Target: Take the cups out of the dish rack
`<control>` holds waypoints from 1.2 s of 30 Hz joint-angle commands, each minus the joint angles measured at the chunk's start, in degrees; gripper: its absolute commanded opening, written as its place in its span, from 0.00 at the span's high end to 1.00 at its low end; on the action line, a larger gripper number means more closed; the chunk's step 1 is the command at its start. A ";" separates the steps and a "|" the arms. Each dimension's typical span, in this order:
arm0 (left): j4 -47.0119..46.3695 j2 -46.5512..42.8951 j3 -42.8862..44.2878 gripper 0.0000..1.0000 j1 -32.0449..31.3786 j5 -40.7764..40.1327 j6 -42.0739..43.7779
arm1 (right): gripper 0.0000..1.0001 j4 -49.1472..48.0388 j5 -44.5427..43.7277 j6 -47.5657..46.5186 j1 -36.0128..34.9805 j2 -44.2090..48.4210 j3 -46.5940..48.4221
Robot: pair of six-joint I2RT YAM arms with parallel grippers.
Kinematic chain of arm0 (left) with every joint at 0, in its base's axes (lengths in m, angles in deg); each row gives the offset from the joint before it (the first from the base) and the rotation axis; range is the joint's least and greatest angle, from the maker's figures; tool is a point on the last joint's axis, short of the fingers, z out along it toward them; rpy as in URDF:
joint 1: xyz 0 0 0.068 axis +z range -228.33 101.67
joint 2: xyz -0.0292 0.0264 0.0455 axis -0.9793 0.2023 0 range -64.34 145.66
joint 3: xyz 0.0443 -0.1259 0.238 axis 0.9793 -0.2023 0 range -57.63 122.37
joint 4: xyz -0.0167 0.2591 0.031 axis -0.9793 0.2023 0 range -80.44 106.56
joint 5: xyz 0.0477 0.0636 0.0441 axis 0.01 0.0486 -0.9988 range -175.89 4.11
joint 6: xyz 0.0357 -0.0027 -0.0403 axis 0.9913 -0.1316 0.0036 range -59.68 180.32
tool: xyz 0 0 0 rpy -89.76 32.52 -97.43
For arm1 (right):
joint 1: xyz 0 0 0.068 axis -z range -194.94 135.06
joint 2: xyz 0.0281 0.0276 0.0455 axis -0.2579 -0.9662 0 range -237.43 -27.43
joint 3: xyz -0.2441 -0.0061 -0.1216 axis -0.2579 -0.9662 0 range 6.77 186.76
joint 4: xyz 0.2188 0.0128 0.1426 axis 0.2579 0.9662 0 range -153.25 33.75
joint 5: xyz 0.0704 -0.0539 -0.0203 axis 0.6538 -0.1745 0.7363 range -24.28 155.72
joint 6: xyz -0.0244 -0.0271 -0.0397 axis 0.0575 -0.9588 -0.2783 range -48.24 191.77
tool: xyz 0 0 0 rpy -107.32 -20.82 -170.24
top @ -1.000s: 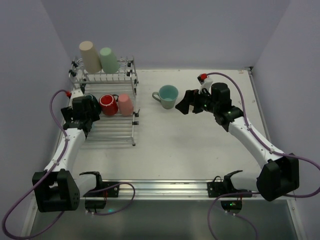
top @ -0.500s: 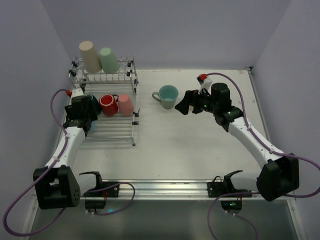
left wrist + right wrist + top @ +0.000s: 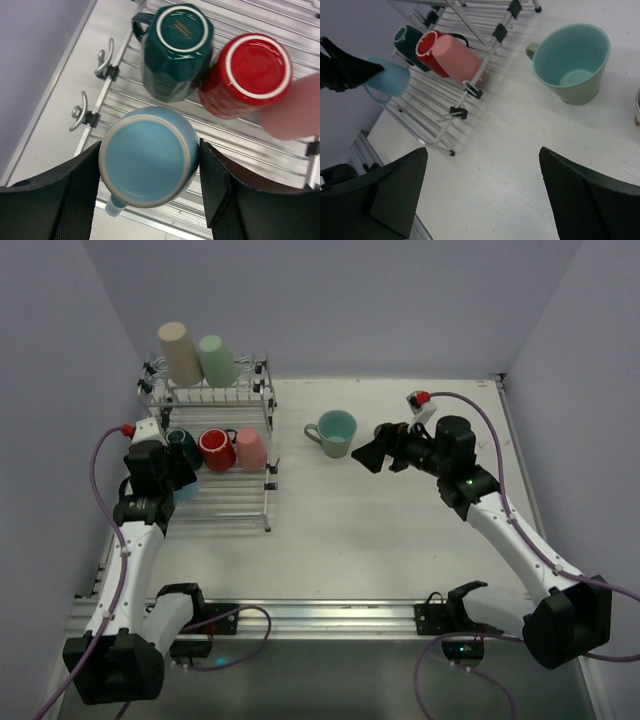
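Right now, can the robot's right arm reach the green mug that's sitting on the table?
Probably yes. The right hand is open and hangs just beside the green mug, which stands upright on the table. Nothing sits between them, and the dish rack is off to the other side.

On rack (image 3: 228,500) back tier: two cups (image 3: 180,353). Below: three cups (image 3: 217,448) in a row (fourth cup (image 3: 145,160) nearer). Right, on table (image 3: 400,540): mug (image 3: 335,430).

Top external: fixed high, behind the arm bases (image 3: 555,605), looking down over the whole desk (image 3: 400,530), dish rack (image 3: 225,502) far left. Left wrist: very close above the rack's lower tier, facing down at a slant. Right wrist: well right of the rack, slanting down toward it. Shared by all: lower tier, light blue cup (image 3: 145,160).
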 commanded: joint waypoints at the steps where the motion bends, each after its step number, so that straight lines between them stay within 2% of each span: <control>1: -0.75 -4.46 3.47 0.85 0.10 7.67 -0.72 | 0.05 -8.12 3.40 6.26 -0.38 4.46 -1.83; 5: -0.04 -8.86 5.23 0.85 0.10 15.84 -2.38 | 0.05 -15.57 4.89 14.51 -2.66 9.38 -5.61; 8: -0.48 -12.38 6.37 0.85 0.10 24.54 -5.54 | 0.06 -28.91 0.87 22.68 -8.19 12.55 -12.54; 9: -1.00 -13.17 6.46 0.85 0.10 26.57 -6.43 | 0.06 -36.78 -1.24 25.66 -10.21 14.30 -14.74; 13: -8.27 -17.73 5.32 0.85 0.02 39.47 -12.84 | 0.09 -48.27 -4.60 28.68 -19.70 11.95 -18.10; 15: -11.19 -18.27 4.01 0.85 0.10 43.36 -17.06 | 0.11 -52.04 -3.72 29.21 -21.64 9.50 -17.32; 19: -25.05 -20.37 -0.64 0.85 0.10 53.02 -26.63 | 0.13 -55.58 -0.39 29.12 -24.64 1.60 -13.28; 27: -45.61 -23.11 -7.51 0.85 -0.42 57.52 -44.04 | 0.14 -55.41 -0.30 29.30 -25.43 -5.80 -7.56; 36: -50.31 -22.32 -9.62 0.85 -3.94 57.35 -47.75 | 0.21 -54.44 4.45 31.05 -27.36 -12.04 1.40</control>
